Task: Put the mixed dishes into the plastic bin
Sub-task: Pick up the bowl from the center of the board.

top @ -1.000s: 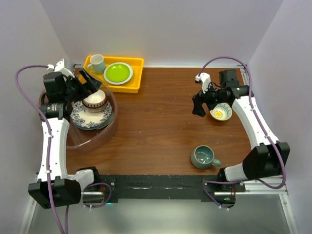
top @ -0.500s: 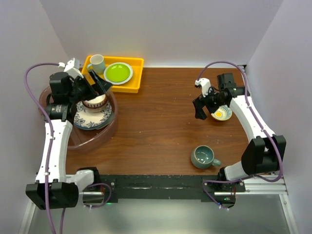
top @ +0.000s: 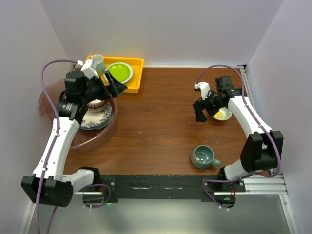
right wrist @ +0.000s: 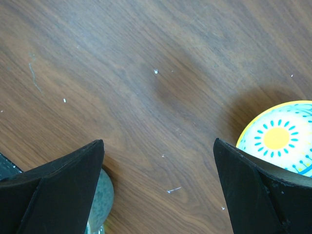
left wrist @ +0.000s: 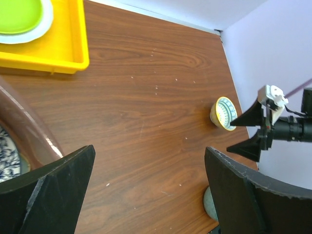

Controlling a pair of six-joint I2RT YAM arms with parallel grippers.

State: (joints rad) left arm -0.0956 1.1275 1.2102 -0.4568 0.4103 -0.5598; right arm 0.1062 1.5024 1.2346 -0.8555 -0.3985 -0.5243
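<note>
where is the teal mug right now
In the top view the teal mug stands near right on the table, between the yellow-rimmed bowl and the right arm's base.

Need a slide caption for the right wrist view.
Open right gripper over wooden table, flanked by sun-patterned bowl and teal mug.

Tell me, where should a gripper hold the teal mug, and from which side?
Probably its rim wall, from straight above, one finger inside and one outside: the teal mug stands upright on the table, mouth open upward. Pick the part of the rim opposite the handle, which sticks out to the right.
</note>
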